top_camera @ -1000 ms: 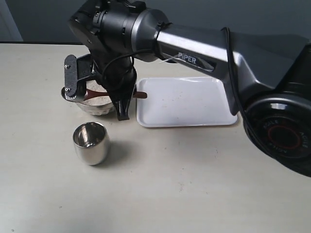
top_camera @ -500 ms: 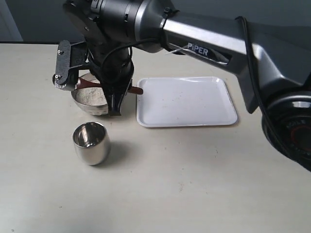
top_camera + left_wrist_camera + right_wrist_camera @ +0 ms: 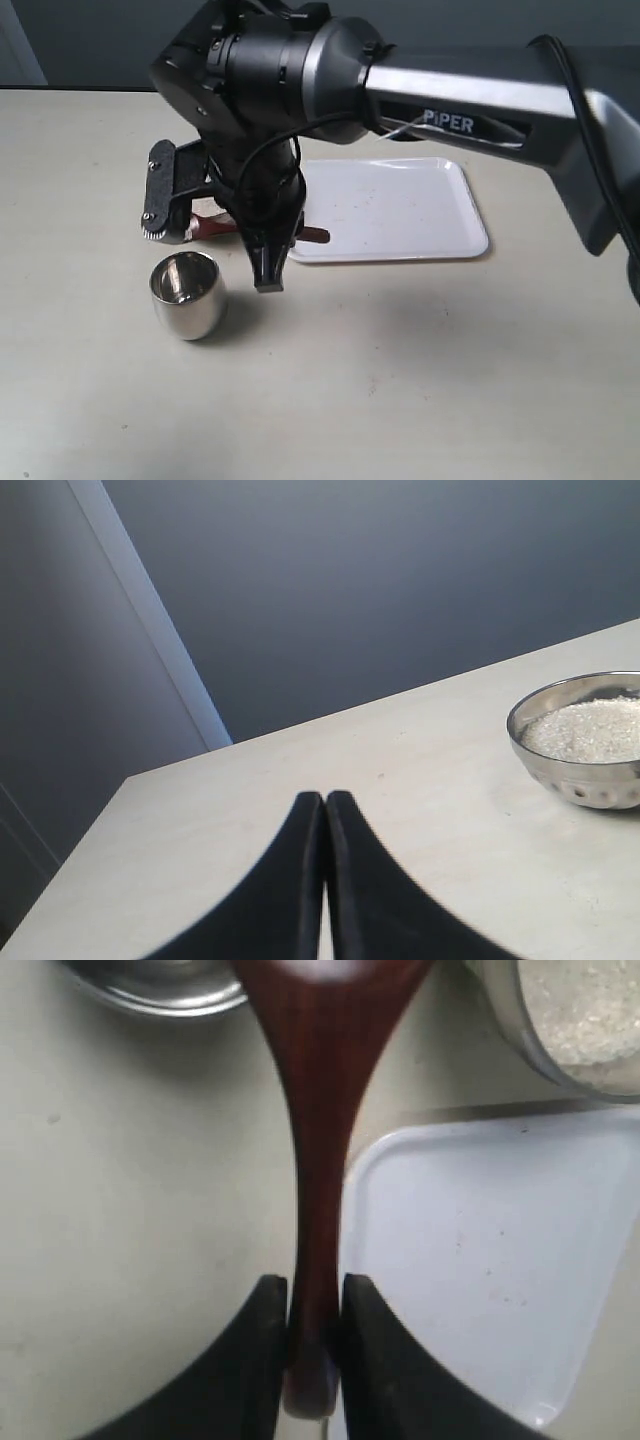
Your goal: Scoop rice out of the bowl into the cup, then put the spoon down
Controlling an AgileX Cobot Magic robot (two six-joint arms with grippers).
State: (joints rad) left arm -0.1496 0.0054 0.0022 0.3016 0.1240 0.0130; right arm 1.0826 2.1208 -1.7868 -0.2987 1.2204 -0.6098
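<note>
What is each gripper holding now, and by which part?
The right gripper holds the slim dark reddish-brown wooden spoon near the end of its long handle. The left gripper is shut on nothing.

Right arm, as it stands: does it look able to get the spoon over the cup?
Probably yes: the right arm holds the spoon in its jaws close to the cup, with nothing between them.

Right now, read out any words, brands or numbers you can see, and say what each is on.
"PiPER": white lettering on the right arm's grey link.
No other text shows on the cup, bowl, tray or spoon.
</note>
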